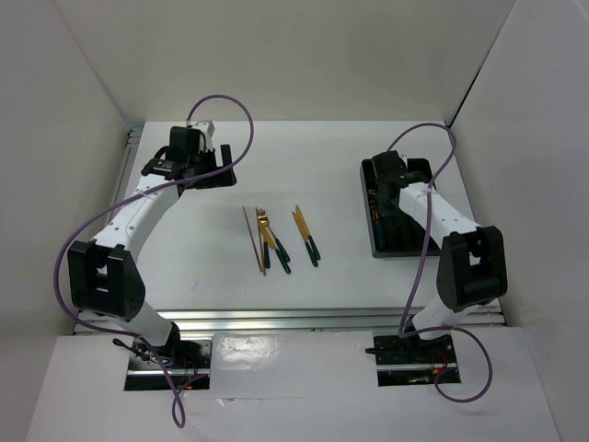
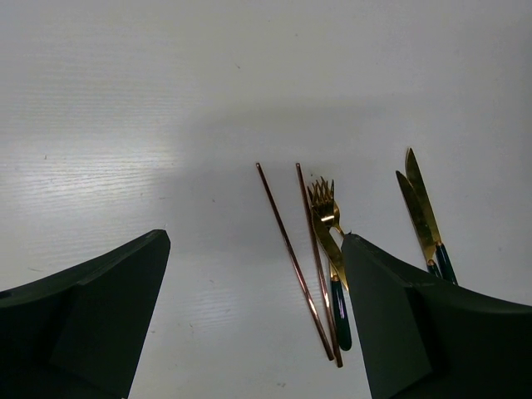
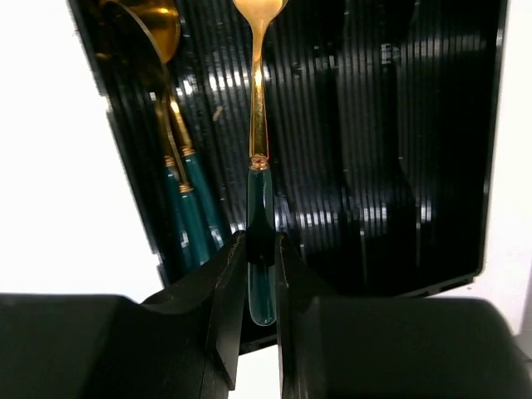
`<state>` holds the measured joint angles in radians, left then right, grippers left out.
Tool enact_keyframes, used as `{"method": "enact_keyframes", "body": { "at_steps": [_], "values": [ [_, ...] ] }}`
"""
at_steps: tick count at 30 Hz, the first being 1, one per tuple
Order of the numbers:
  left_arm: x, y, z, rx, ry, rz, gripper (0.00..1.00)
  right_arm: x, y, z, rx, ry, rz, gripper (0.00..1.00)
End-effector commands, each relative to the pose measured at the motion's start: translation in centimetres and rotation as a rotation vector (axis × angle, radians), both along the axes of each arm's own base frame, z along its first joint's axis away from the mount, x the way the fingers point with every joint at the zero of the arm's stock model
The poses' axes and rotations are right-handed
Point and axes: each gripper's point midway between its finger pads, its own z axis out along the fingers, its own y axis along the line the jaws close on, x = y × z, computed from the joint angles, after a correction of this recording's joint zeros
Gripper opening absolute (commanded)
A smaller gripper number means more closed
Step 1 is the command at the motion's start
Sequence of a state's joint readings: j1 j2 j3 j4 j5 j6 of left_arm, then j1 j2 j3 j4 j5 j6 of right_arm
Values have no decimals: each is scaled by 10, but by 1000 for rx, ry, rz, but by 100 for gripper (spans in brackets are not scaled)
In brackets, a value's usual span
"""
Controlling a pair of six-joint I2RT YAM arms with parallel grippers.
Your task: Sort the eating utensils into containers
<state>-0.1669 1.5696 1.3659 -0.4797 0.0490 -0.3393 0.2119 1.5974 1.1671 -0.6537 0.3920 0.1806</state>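
My right gripper (image 3: 261, 249) is shut on the teal handle of a gold spoon (image 3: 259, 125) and holds it over a middle compartment of the black tray (image 3: 399, 166). Three more gold-and-teal utensils (image 3: 183, 191) lie in the tray's left compartment. From above, the right gripper (image 1: 386, 175) is over the tray (image 1: 379, 247). On the table lie two brown chopsticks (image 2: 291, 258), two gold forks (image 2: 324, 208) and three gold-bladed, teal-handled pieces (image 2: 420, 208). My left gripper (image 2: 255, 241) is open and empty, above the table, with the chopsticks between its fingers in its view.
The loose utensils (image 1: 276, 239) lie in a row at the middle of the white table. The left gripper (image 1: 216, 168) sits at the back left near the white wall. White walls enclose the table on three sides.
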Motion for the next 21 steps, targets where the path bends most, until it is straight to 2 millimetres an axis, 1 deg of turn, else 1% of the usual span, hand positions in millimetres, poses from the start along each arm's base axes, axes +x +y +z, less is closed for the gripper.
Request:
{"method": "enact_keyframes", "body": {
  "at_steps": [1, 4, 6, 7, 8, 9, 10, 16, 17, 19, 21],
  "values": [
    [10, 6, 15, 28, -47, 10, 100, 0, -11, 2, -80, 9, 2, 17],
    [10, 6, 15, 28, -47, 10, 100, 2, -13, -3, -96, 20, 5, 18],
    [9, 4, 16, 22, -46, 3, 100, -1, -13, -10, -101, 41, 6, 18],
    [9, 4, 16, 22, -46, 3, 100, -1, -13, -10, -101, 41, 6, 18],
    [9, 4, 16, 22, -46, 3, 100, -2, -11, -15, -92, 56, 12, 18],
    [9, 4, 16, 22, -46, 3, 100, -2, -11, -15, -92, 56, 12, 18],
    [9, 4, 16, 22, -46, 3, 100, -2, -11, -20, -94, 65, 13, 18],
    [9, 4, 16, 22, -46, 3, 100, -4, -10, -32, -93, 101, 18, 18],
    [10, 4, 12, 24, -37, 3, 100, -4, -10, -37, -96, 114, 19, 18],
    [10, 4, 12, 24, -37, 3, 100, -6, -10, -45, -97, 137, 12, 18],
    [10, 4, 12, 24, -37, 3, 100, -5, -8, -44, -83, 136, 8, 21]
  ]
}}
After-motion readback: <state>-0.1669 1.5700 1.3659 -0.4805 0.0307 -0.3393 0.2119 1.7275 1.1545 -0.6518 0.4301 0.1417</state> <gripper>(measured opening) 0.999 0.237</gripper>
